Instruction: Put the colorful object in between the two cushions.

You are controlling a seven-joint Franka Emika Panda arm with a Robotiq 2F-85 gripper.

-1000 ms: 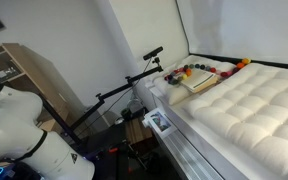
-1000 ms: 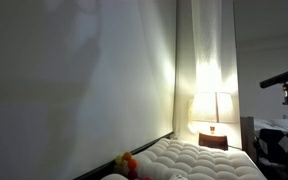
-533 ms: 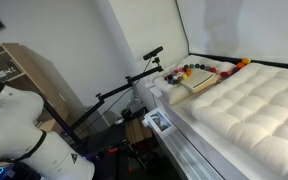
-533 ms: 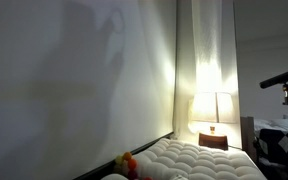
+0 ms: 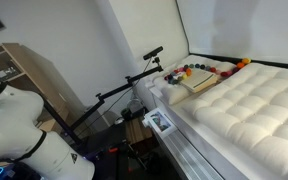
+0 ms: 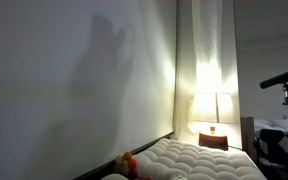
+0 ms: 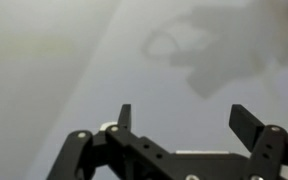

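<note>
The colorful bead string (image 5: pixel 206 70) lies at the far end of the bed, across the smooth flat cushion (image 5: pixel 206 80), next to the large tufted cushion (image 5: pixel 259 105). In an exterior view only its orange-red end (image 6: pixel 129 162) shows, beside the tufted cushion (image 6: pixel 194 160). My gripper (image 7: pixel 189 118) shows only in the wrist view. It is open and empty, facing a bare white wall with its own shadow on it. It is away from the beads.
A camera on a black stand (image 5: pixel 154 52) stands by the bed's end. A wooden shelf (image 5: pixel 24 75) and a white robot base (image 5: pixel 14 130) are beside it. A lit lamp (image 6: pixel 213 105) stands behind the bed. The arm's shadow (image 6: pixel 109 55) falls on the wall.
The arm's shadow on the wall has grown and moved toward the lamp side. The beads and cushions have not moved.
</note>
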